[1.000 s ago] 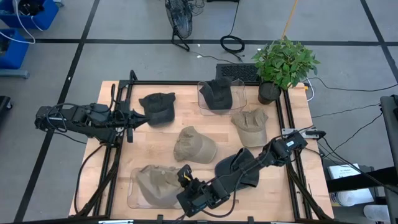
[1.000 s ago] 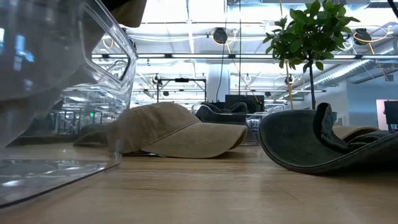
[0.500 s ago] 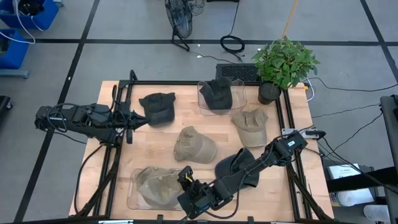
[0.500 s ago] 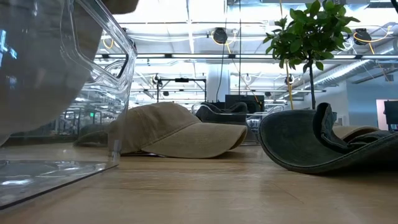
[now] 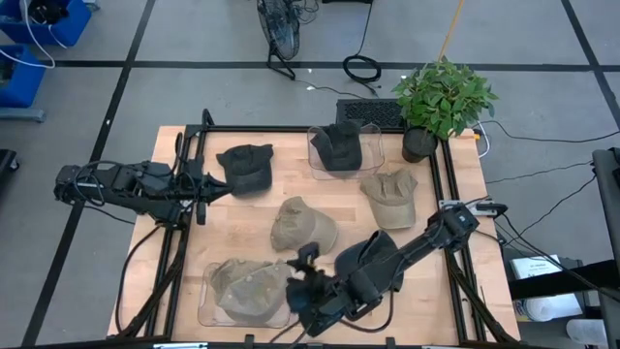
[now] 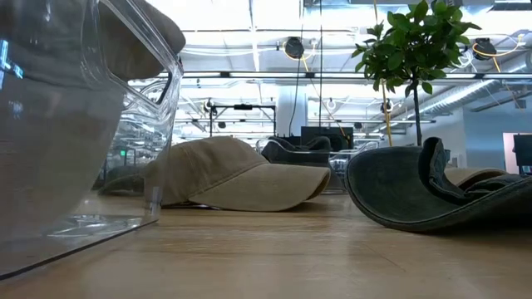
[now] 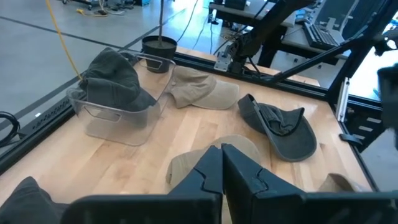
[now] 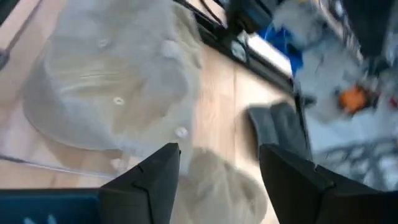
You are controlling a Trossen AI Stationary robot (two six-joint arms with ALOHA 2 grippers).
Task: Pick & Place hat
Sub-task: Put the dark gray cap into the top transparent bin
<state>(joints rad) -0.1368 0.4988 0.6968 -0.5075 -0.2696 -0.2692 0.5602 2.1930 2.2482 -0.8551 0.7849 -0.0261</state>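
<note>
The tan hat [image 5: 250, 289] lies crumpled inside the clear bin [image 5: 208, 308] at the near-left corner of the wooden table [image 5: 446, 301], filling most of the container. In the right wrist view the same hat [image 8: 118, 81] shows pale and rumpled behind the bin's transparent wall. The right gripper [image 5: 308, 264] sits just beside the bin's right edge, near the hat but not touching it — its two dark fingers [image 8: 152, 180] are spread wide apart with nothing between them. The right arm runs back diagonally from there, passing over a dark grey hat [image 5: 373, 264] that lies upside down near the table's front.

The left gripper [image 5: 215, 188] waits at the table's left side, close to a black hat [image 5: 246, 167]; in the left wrist view its fingers [image 7: 211, 171] are pressed together, holding nothing.

Other hats are spread over the table: a khaki hat [image 5: 302, 225] in the middle, a beige hat [image 5: 390, 197] toward the right, and another dark hat [image 5: 339, 145] sitting in a second clear bin [image 5: 373, 155] at the far edge. A potted plant [image 5: 441, 97] stands at the far-right corner.

From table height, the near bin's curved wall [image 6: 75, 124] fills the left of the picture, with the khaki hat [image 6: 237, 174] and the upturned grey hat [image 6: 424, 195] beyond it.
</note>
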